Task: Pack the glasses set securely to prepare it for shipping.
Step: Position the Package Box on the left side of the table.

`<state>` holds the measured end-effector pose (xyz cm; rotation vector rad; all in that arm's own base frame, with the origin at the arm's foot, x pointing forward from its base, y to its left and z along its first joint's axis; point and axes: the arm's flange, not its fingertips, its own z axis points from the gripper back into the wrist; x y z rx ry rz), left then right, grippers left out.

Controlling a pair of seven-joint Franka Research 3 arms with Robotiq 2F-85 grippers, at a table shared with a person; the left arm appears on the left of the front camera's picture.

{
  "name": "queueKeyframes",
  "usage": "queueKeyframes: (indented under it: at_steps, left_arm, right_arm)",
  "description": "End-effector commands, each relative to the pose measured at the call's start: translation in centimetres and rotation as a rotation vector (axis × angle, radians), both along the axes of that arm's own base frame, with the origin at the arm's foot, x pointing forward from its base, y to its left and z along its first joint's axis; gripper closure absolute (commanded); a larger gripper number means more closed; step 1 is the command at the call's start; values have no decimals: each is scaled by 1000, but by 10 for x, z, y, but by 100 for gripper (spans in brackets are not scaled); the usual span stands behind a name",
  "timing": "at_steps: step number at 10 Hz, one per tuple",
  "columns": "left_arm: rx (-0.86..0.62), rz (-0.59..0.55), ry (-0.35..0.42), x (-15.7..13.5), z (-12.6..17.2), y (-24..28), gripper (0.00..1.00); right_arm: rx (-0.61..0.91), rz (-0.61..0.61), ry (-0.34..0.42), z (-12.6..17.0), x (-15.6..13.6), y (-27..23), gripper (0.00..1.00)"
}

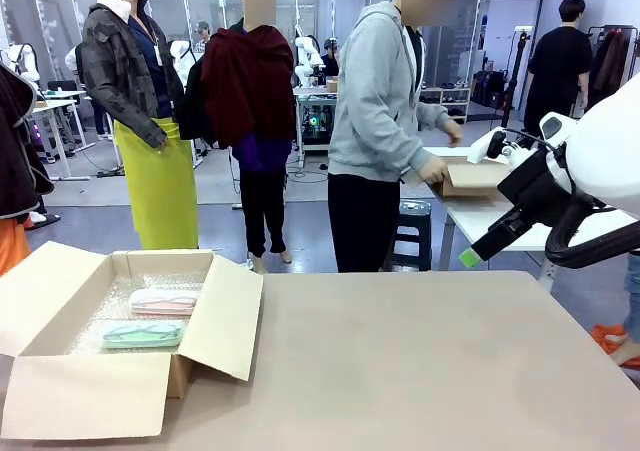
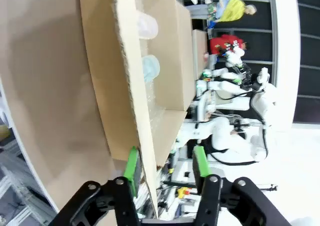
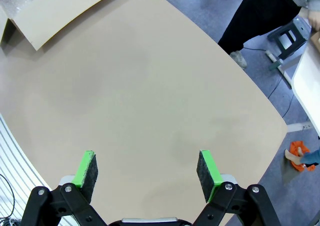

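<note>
Claws on both my arms stand apart and grip nothing: my left claw (image 2: 166, 168) hangs beside the cardboard box (image 1: 60, 316), its green pads (image 2: 132, 163) straddling the edge of one open flap without touching it, while my right claw (image 3: 148, 170) hovers above the bare tan counter (image 3: 150, 85) with nothing between its pads. Seen from the front, my right arm (image 1: 560, 186) is raised at the right edge of the scene, well clear of the counter (image 1: 420, 361). At the counter's left end sits the box with all its flaps folded outward and bubble wrap (image 1: 130, 286) lining its floor. On that wrap lies the glasses set: the pink case (image 1: 162, 301) toward the far side and the mint green case (image 1: 143, 334) just beside it toward me, both flat with their clear tops upward. From my left wrist, the same two cases show as pale shapes (image 2: 150, 68) deep inside the box. Beyond the counter, a person in a grey hoodie (image 1: 375, 91) stands turned toward another table, hands on a second cardboard box (image 1: 475, 178).
</note>
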<state>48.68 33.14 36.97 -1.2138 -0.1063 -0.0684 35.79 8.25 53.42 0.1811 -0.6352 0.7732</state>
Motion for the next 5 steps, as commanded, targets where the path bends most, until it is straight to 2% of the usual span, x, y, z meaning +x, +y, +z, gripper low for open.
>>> queueKeyframes:
  at_steps: [1,2,3,4,5]
  left_arm:
    - [223,-20,-65,-10,50,-15,0]
    - [307,-1,-99,-11,77,-25,23]
    - [324,-56,-130,-18,104,-45,0]
    - [408,-120,-167,-30,130,-76,0]
    - [426,-163,-226,-42,150,-105,0]
  right_arm:
    - [5,-26,-3,-2,-3,4,0]
    - [5,-26,-3,-2,-3,4,0]
    - [5,-26,-3,-2,-3,4,0]
    - [5,-26,-3,-2,-3,4,0]
    - [5,-26,-3,-2,-3,4,0]
